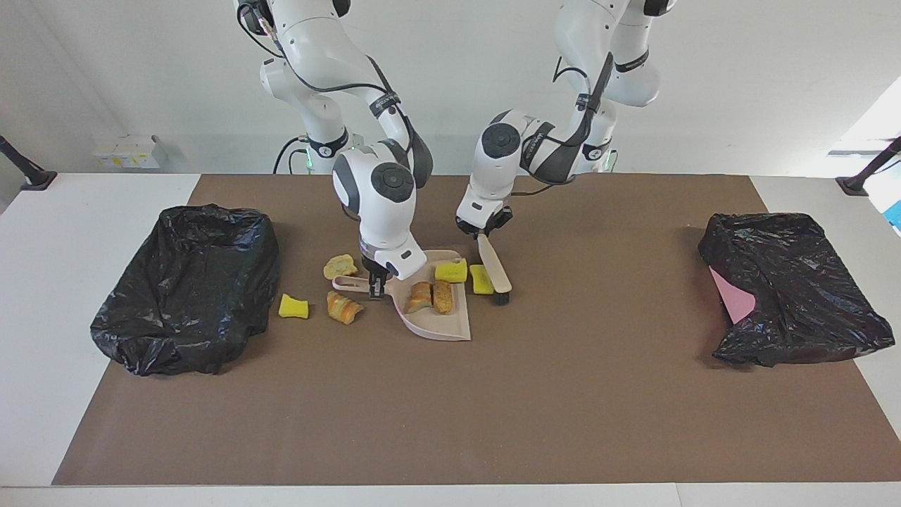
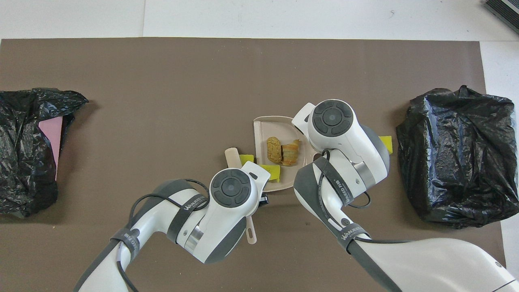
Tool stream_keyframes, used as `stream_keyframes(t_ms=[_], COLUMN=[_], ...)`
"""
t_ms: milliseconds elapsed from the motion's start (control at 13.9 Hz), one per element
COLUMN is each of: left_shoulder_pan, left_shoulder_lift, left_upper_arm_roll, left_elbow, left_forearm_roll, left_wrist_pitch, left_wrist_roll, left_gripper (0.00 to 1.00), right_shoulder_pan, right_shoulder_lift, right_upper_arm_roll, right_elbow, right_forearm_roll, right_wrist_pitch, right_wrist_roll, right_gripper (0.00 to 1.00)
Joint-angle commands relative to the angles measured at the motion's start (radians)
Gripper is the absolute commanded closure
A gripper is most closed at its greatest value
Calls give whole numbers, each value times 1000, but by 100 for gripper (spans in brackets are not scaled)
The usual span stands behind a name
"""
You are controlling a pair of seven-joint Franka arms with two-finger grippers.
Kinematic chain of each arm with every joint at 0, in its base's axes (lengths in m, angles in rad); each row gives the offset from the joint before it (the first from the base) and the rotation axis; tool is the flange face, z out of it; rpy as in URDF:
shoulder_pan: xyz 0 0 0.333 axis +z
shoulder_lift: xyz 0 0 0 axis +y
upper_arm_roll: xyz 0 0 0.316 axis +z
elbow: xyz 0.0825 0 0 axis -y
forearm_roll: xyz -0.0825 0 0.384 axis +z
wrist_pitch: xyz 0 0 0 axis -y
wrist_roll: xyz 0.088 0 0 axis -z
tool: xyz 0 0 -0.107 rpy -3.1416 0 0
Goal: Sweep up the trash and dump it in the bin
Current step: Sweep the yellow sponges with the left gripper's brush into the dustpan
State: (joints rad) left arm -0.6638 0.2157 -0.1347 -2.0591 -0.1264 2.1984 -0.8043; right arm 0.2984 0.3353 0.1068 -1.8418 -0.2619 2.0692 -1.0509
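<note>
- The dustpan (image 1: 435, 310) lies flat on the brown mat (image 1: 450, 408) in the middle of the table. Its open lip faces the left arm's end, so trash pushed from there can slide straight in.
- The right gripper (image 1: 375, 278) is pinched onto the dustpan's handle, its fingers closed on it. This pins the pan down so a sweep cannot shove it away.
- The left gripper (image 1: 483, 229) is clamped on the brush (image 1: 495, 271) handle. The brush slants down so its dark bristles touch the mat just beside the dustpan's lip.
- One yellow chunk (image 1: 481, 279) sits between the bristles and the lip, apparently the piece being swept in now.
- Another yellow chunk (image 1: 451, 270) rests on the dustpan's edge, and two bread pieces (image 1: 431, 296) lie inside the pan.
- Three lumps lie on the mat by the dustpan's handle, on the side the lip does not face: a bread piece (image 1: 340, 266), another bread piece (image 1: 343, 307) and a yellow chunk (image 1: 293, 306). They would likely need a separate sweep.
- Two bag-lined bins stand well apart from the dustpan, one at the right arm's end (image 1: 186, 285) and one at the left arm's end (image 1: 792, 289). Nothing has been dumped from the pan yet.
</note>
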Motion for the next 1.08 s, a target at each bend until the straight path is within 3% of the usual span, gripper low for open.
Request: stream_keyframes(t_ms=[0,216,360,504,647,1007], left_shoulder_pan=[-48,-33,-11,1,1,-46], left_shoulder_lift=[63,64,48,-13,-57,-105], left_upper_arm_roll=[-2,-6,-5,1,6,4], left_elbow=[95,91,88,80,76,37], left_forearm_roll=[14,-37,-113,-114,-107,-15], left_wrist_pitch=[0,37,34,-21,-112,-203], left_wrist_roll=[135,365,415,352,161,-117], left_gripper=[100,100,100,100,100,100], right_shoulder_pan=[-19,-21,-25,-25,-25,-28], right_shoulder_lift=[-15,-15,-13,-13,-13,-10], right_upper_arm_roll=[7,8,8,8,8,8], right_elbow=[-33,-33,-33,-33,-33,-31], right_forearm_roll=[-25,-25,-25,-25,-26,-25], right_wrist_pitch=[37,43,43,43,45,54], right_wrist_roll=[-29,-31,-29,-31,-31,-31], right_gripper=[100,100,100,100,100,100])
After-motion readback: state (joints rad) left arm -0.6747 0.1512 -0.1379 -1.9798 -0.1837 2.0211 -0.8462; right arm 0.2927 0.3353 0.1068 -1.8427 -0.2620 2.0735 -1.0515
